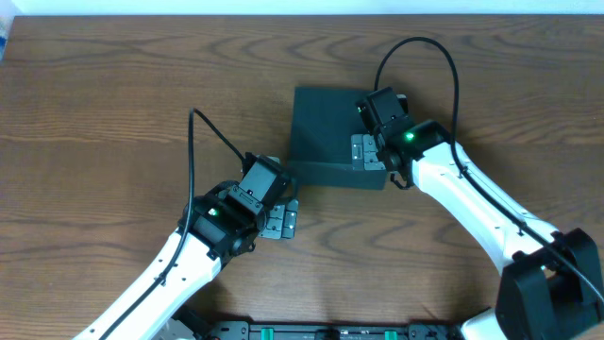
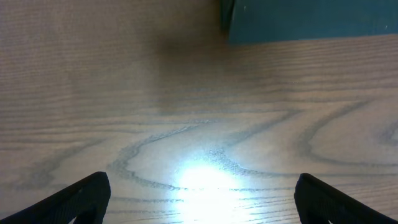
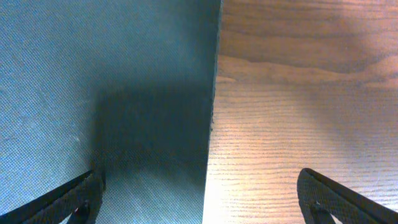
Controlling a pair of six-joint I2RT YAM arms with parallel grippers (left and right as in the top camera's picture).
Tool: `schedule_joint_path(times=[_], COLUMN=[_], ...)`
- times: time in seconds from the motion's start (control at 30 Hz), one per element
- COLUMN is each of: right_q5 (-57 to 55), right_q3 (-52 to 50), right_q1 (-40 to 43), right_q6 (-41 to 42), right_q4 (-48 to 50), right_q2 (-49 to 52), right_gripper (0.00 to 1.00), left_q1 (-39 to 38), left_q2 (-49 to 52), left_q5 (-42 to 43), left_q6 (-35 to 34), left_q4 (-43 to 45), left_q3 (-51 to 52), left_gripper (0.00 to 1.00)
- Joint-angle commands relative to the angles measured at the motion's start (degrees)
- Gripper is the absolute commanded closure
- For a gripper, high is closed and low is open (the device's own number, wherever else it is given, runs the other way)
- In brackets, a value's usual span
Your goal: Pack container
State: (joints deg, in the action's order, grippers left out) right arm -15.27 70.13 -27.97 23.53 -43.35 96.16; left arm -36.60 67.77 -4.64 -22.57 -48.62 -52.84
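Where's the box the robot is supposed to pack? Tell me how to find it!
Look at the big brown wooden table. Near its middle, a bit toward the far side, sits the box, with the right claw over its right edge. Nothing else there is dark blue-green and square.
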Motion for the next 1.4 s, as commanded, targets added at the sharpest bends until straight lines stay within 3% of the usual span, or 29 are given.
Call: schedule_joint_path(times=[0.0,0.63,1.37], right_q5=[-1.03,-1.05,-1.46], right_q3=[0.52,-3.82,-3.82], right_q1=[0.68,0.68,0.68], right_q6=[1.33,1.33,1.31], right_q4=[-1.01,1.84,2.49], right_q2=[0.28,0.39,0.39], right_gripper=[0.01,0.01,0.01], left_q1=[-0.17,-0.17,-0.17], left_q2=[-0.2,14.21,21.7], left_q5=[-0.44,-1.55,-1.95], left_q6=[-0.79,1.38,2.03], left_q4=[1.01,12.22,22.25], left_q3=[-0.02,-0.02,-0.02], left_gripper=[0.04,0.05,0.04])
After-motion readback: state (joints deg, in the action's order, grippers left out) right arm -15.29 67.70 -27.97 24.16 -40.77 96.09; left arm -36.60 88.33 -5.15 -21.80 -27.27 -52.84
